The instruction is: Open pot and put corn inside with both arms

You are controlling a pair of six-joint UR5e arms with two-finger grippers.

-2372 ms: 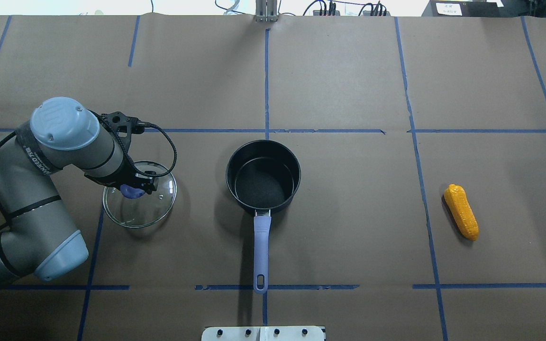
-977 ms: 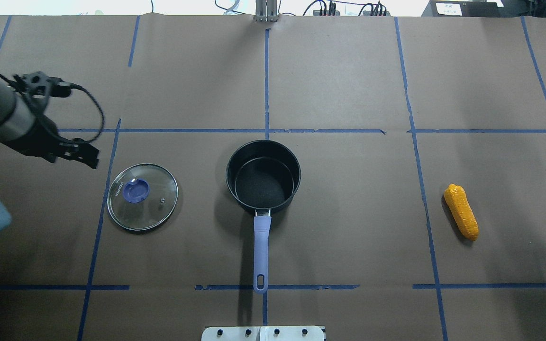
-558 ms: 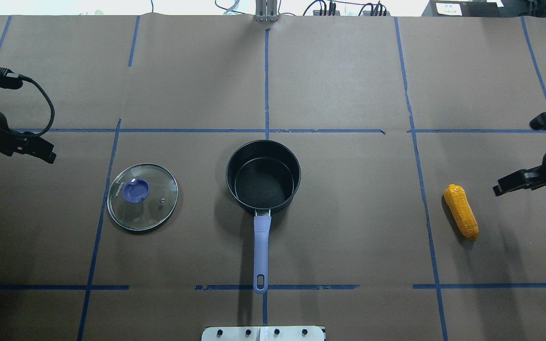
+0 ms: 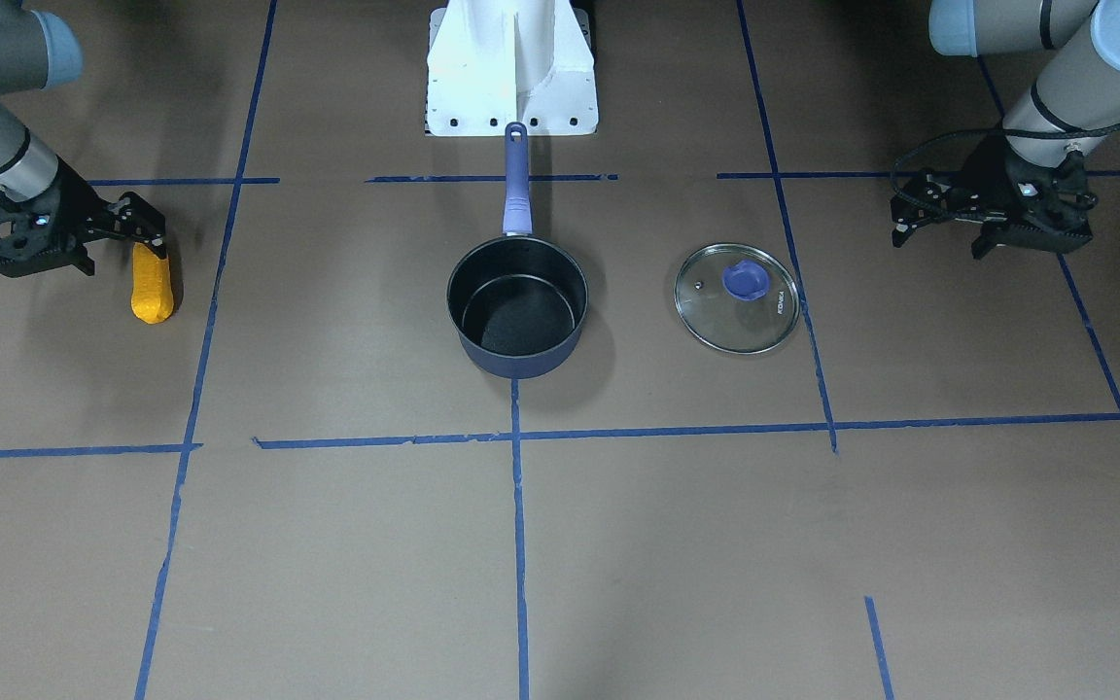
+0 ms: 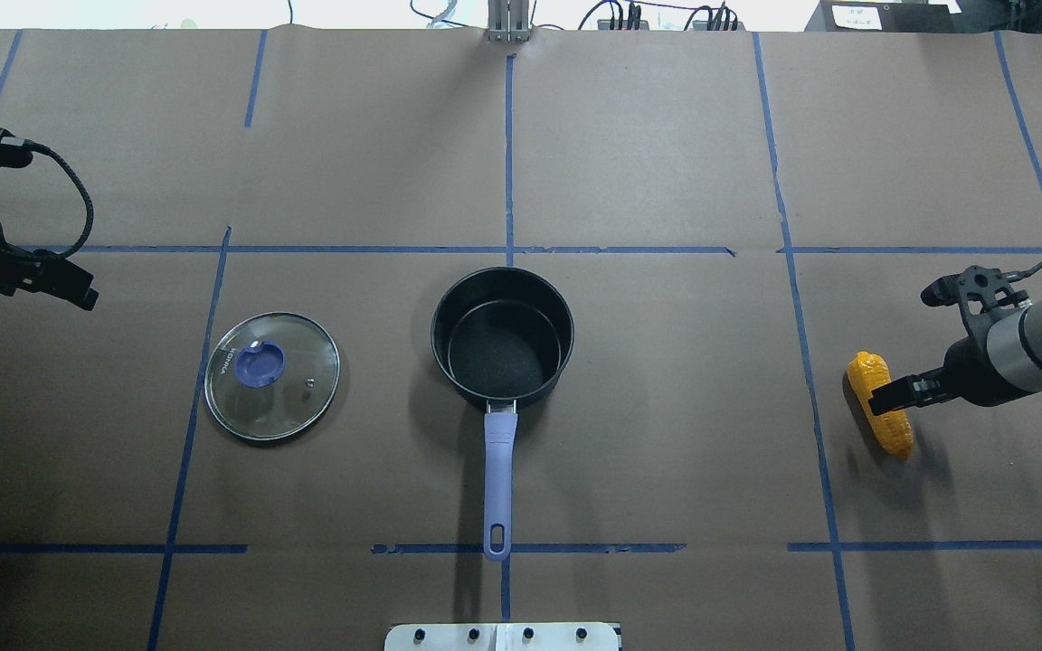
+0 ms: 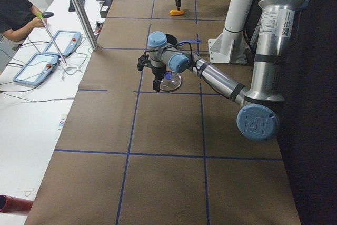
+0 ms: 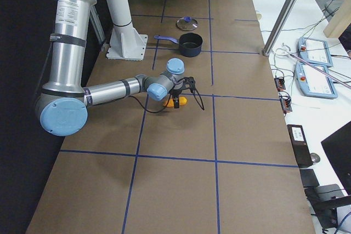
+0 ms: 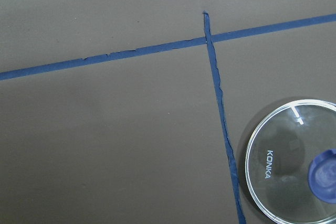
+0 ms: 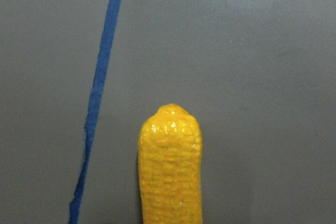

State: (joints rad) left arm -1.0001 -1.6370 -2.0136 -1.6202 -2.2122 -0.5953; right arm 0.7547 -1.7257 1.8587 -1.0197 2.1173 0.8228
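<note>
Lid lay beside the open pot, so the right hand hovered over the corn, well apart from the pot, seemingly lining up a pickup. Spread or closed, I couldn't tell.

Navy pot, orange-yellow bumpy corn, blue-knobbed clear lid

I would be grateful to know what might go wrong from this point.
The right gripper hovers over the corn, which lies slanted on the table; an off-centre pinch may roll it away. The corn looks about as long as the pot is wide, so it may catch on the rim when dropped.
</note>
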